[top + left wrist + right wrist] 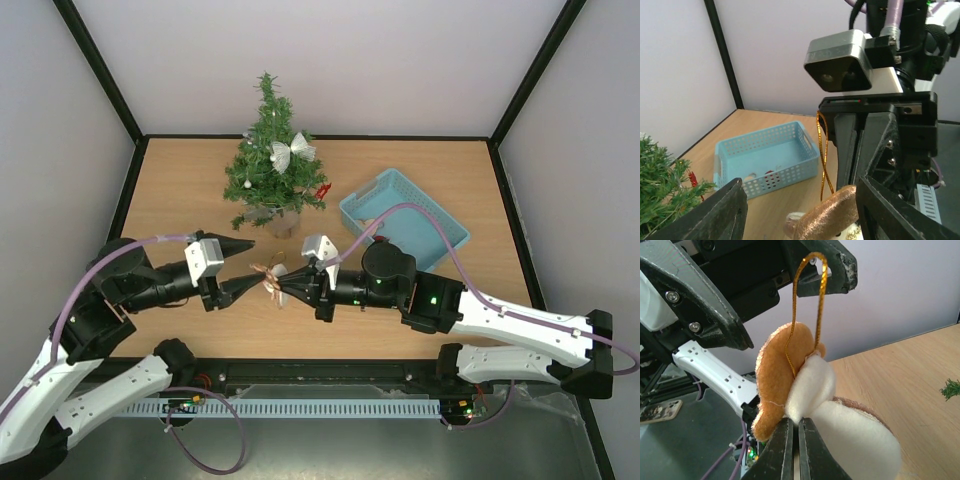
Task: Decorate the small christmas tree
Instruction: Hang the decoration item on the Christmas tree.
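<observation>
Small christmas tree (pixel 270 165) stands upright, tip up; right fingers (pixel 781 455) clamp plush ornament (pixel 782 382), left fingers (pixel 720 215) spread

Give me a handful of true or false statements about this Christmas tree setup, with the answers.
1. The right gripper has its jaws shut on the plush ornament. True.
2. The left gripper has its jaws shut. False: they stand open.
3. In the top view, the blue basket sits left of the small christmas tree. False: it sits to the right.
4. A silver bow hangs on the tree. True.
5. The ornament's loop is red. False: it is gold.
</observation>
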### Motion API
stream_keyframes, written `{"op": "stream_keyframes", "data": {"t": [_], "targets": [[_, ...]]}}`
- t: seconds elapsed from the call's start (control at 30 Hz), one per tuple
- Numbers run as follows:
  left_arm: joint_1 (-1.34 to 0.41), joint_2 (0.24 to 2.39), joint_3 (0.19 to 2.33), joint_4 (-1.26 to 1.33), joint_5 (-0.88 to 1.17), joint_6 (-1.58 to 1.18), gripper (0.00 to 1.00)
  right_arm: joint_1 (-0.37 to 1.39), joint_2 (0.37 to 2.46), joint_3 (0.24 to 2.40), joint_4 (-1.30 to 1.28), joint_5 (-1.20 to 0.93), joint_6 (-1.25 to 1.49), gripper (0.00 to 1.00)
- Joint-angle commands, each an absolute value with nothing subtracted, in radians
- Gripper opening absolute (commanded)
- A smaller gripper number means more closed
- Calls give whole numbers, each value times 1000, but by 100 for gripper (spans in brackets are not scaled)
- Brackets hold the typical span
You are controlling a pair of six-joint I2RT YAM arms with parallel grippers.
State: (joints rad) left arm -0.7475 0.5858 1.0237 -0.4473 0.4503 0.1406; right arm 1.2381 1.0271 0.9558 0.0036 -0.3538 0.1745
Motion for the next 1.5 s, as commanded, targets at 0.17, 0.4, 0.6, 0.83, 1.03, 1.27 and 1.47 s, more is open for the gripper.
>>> {"op": "stream_keyframes", "data": {"t": [0.17,0.4,0.6,0.83,1.03,1.27,1.47], "targets": [[-746,606,1082,-592,613,221,60,1237,974,958,-71,-437,100,2],[-747,659,1081,-625,671,243,45,1236,955,943,-90,-493,67,2],[-747,672,1058,-584,684,273,3,1236,923,920,-96,-427,91,15],[-745,689,1024,-477,561,303,2,1238,806,839,-36,-230,167,51],[-745,703,1008,-420,540,292,2,1236,746,730,194,-187,285,62],[-746,702,976,-367,549,245,2,1236,830,758,254,-148,304,56],[-746,692,953,-356,521,232,2,1236,869,765,283,-126,295,46]]}}
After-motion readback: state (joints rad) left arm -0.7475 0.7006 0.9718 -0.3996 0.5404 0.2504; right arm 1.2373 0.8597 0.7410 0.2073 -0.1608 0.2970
